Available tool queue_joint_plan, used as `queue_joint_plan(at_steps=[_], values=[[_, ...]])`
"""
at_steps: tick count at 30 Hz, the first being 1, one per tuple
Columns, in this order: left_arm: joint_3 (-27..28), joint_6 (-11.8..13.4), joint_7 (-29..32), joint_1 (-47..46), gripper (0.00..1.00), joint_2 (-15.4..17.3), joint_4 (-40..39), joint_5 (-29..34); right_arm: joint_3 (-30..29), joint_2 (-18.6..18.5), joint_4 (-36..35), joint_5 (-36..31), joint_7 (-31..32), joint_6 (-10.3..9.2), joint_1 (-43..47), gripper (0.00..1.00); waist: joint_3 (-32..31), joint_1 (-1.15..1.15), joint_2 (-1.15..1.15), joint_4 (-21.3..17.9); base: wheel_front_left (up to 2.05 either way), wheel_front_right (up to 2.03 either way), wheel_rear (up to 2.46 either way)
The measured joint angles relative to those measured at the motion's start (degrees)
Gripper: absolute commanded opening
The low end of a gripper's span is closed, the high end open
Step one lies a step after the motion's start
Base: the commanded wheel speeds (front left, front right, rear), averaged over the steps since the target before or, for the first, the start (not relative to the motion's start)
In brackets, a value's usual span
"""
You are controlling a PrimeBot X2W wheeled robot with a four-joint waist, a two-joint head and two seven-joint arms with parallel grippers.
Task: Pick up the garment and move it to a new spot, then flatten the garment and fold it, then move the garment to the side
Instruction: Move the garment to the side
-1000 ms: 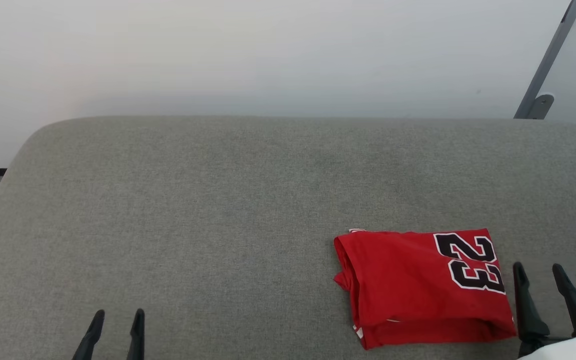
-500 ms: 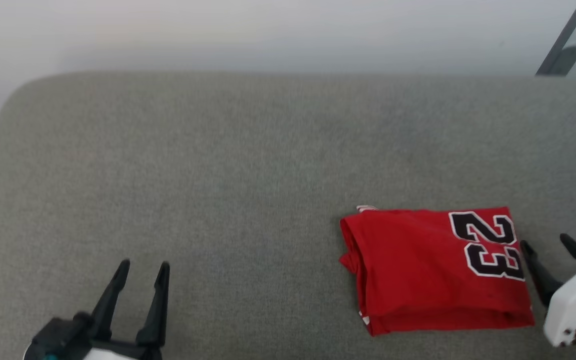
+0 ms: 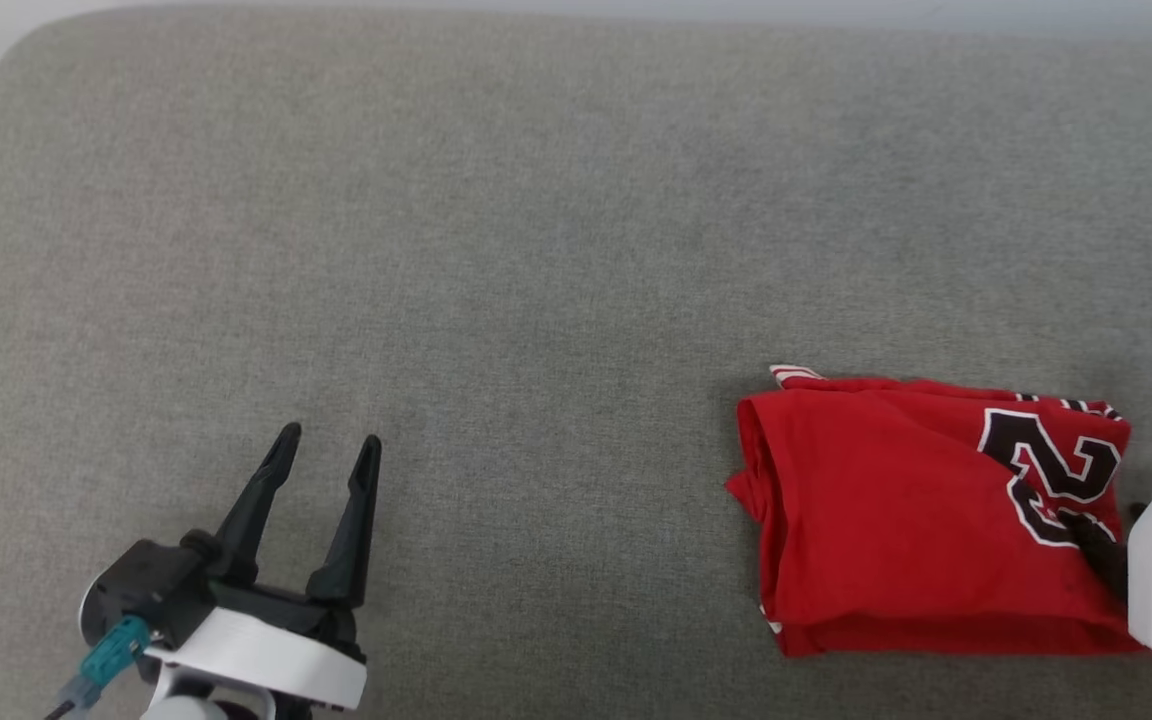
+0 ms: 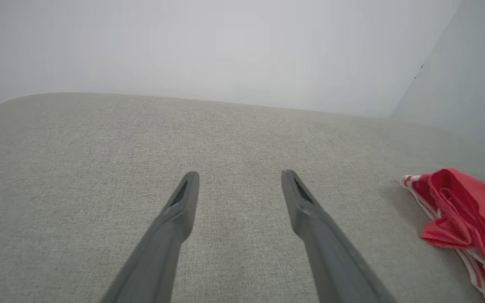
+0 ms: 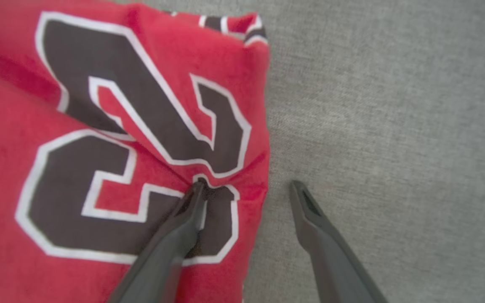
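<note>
CHG: R gripper (image 5: pixel 246 185) now astride right edge of folded red jersey (image 3: pixel 896 520), one finger (image 5: pixel 183 214) denting numeral (image 5: pixel 141 126); was just beside it | JAWS: both wide open, nothing held; L gripper (image 3: pixel 331 435) over bare grey cushion (image 3: pixel 536 250) | JERSEY: cushion's near-right | MEANS: prob. pinch-to-lift next
</note>
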Motion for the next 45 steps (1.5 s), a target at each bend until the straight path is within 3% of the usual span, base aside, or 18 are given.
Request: queue_joint_plan(at_steps=[1, 2, 4, 10, 14, 23, 31, 45], values=[[-0.3, 0.0, 0.0, -0.3, 1.00, 0.2, 0.2, 0.0, -0.3, 0.3, -0.1, 0.2, 0.3, 0.00, -0.2, 1.00, 0.4, 0.00, 0.00, 0.3, 0.00, 0.00, 0.00], [-0.6, 0.0, 0.0, -0.9, 1.00, 0.3, 0.4, -0.1, -0.6, 0.6, -0.2, 0.2, 0.4, -0.01, -0.2, 0.82, 0.8, 0.00, 0.00, 0.5, 0.00, 0.00, 0.00], [-1.1, 0.0, 0.0, -1.4, 1.00, 0.5, 1.0, -0.5, -0.7, 1.2, -0.4, 0.1, 0.5, -0.08, -0.5, 0.00, 1.3, 0.00, 0.00, 0.7, 0.00, 0.00, 0.00], [-2.0, 0.0, 0.0, -2.3, 1.00, 1.4, 1.2, -1.4, -2.0, 4.6, 0.1, -1.1, -4.8, 0.05, -1.5, 0.00, 1.4, 0.00, 0.00, -1.5, 0.00, 0.00, 0.00], [-4.3, 0.0, 0.0, -4.5, 1.00, 3.0, 0.4, -2.5, -5.4, 4.9, 1.0, -2.2, -8.5, 0.04, -3.1, 0.00, 1.9, 0.00, 0.00, -4.4, 0.00, 0.00, 0.00], [-11.3, 0.0, 0.0, -19.0, 1.00, 8.9, -1.0, -2.5, -20.4, 4.3, 5.2, -6.4, -15.5, 0.02, -10.8, 0.00, 8.0, 0.00, 0.00, -9.9, 0.00, 0.00, 0.00], [-16.8, 0.0, 0.0, -34.9, 1.00, 12.1, -2.8, -1.4, -33.9, 3.1, 14.5, -12.6, -25.3, 0.02, -23.0, 0.00, 16.2, 0.00, 0.00, -13.2, 0.00, 0.00, 0.00], [-18.9, 0.0, 0.0, -43.4, 1.00, 15.7, -5.0, -1.5, -38.8, 4.4, 29.6, -26.9, -37.5, 0.02, -37.8, 0.00, 23.8, 0.00, 0.00, -16.3, 0.00, 0.00, 0.00]])
